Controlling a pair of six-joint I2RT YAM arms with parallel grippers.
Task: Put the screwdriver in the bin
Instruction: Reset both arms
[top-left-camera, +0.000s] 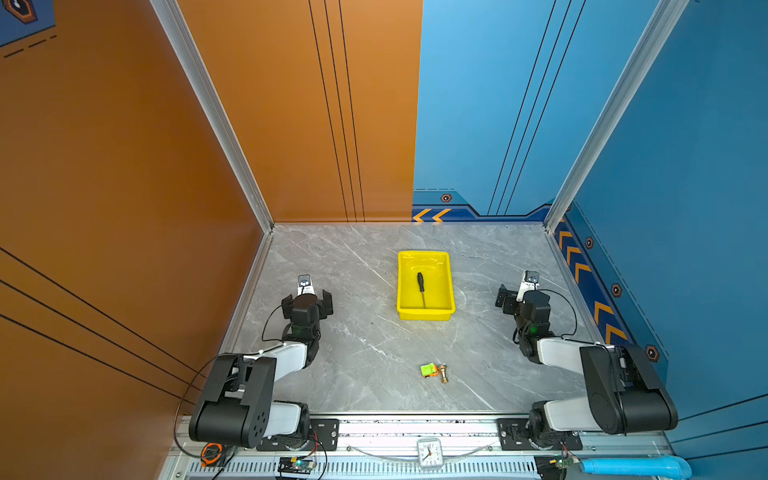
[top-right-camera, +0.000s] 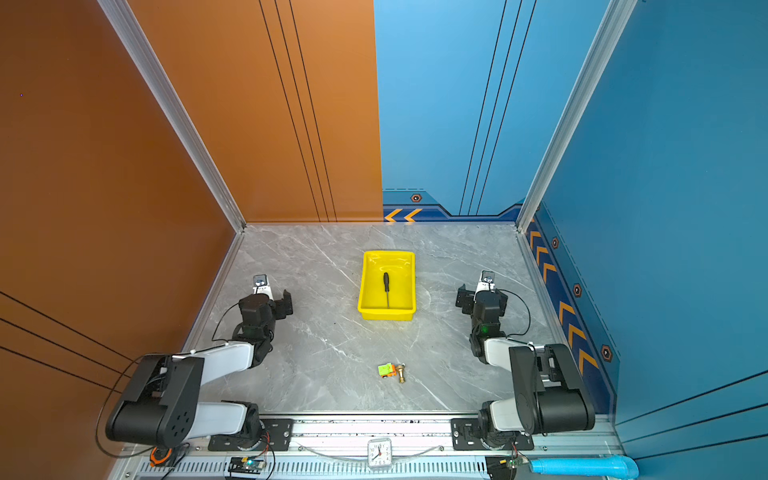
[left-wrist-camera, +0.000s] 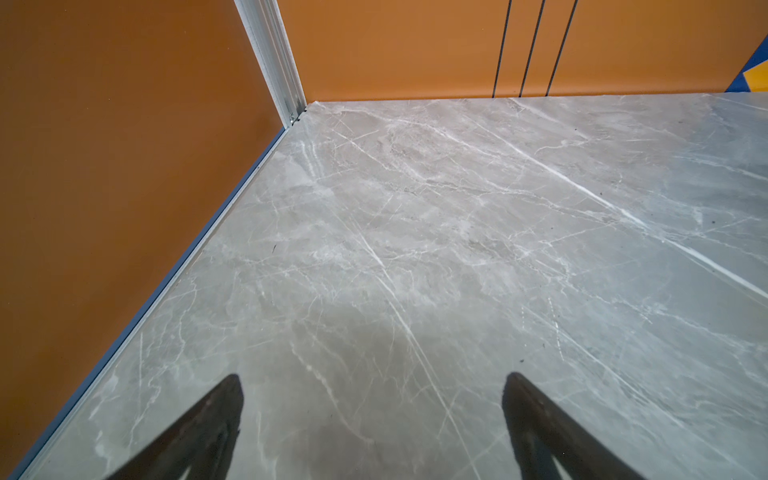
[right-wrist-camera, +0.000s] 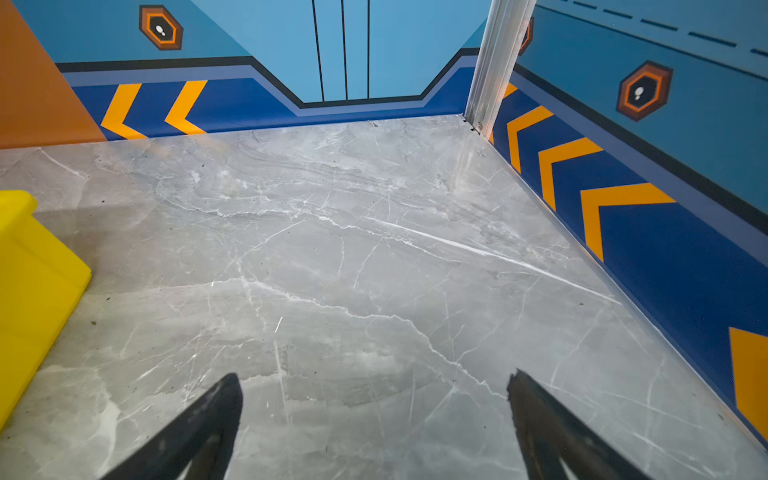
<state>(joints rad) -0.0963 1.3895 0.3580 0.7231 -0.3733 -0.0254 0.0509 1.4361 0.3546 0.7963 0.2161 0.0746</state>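
The screwdriver (top-left-camera: 421, 289) lies in the bin (top-left-camera: 424, 314). The left gripper (left-wrist-camera: 374, 376) and right gripper (right-wrist-camera: 374, 374) gape wide, both empty.

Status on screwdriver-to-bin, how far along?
Done: the screwdriver lies flat inside the bin. In hand: nothing. The left hand and right hand are both open, empty and away from the bin. Left: nothing visible, the job looks complete.

Light: bright, even, overhead. Glare: white sheen inside the bin (top-left-camera: 424, 252), far end. Shadows: soft grey patches on the desk (left-wrist-camera: 415, 249) by left claw (left-wrist-camera: 374, 375) and right claw (right-wrist-camera: 374, 373). Both claws blurred close up.
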